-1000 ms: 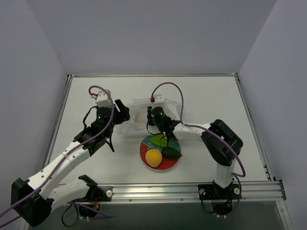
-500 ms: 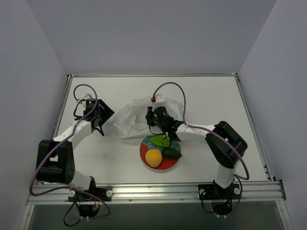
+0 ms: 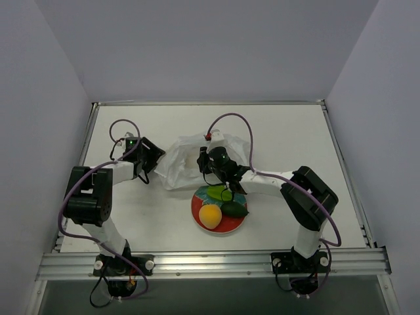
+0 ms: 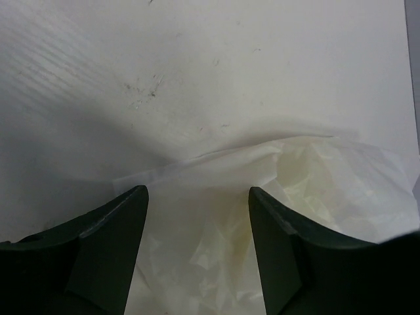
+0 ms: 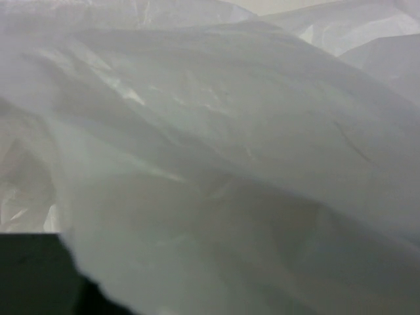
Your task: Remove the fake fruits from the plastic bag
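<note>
The whitish plastic bag (image 3: 187,157) lies crumpled behind the red-and-teal plate (image 3: 197,211). On the plate lie a round orange-yellow fruit (image 3: 210,215), a dark green oval fruit (image 3: 234,209) and a green, partly yellowish fruit (image 3: 216,192). I cannot make out a fourth fruit. My left gripper (image 3: 152,159) is open at the bag's left edge. In the left wrist view the film (image 4: 216,197) lies between and beyond its fingers (image 4: 108,249). My right gripper (image 3: 207,167) is low at the bag's near side. Film (image 5: 216,144) fills its view, with only one dark finger (image 5: 29,275) showing.
The metal rail (image 3: 210,262) runs along the table's near edge, with raised borders at the left, right and back. The left arm (image 3: 88,197) is folded back along the left side. The right arm's elbow (image 3: 308,190) stands right of the plate.
The left arm has folded back toward its base. Its gripper moved left off the bag, then came back to the bag's left edge. The bag has spread wider. The right gripper barely moved.
</note>
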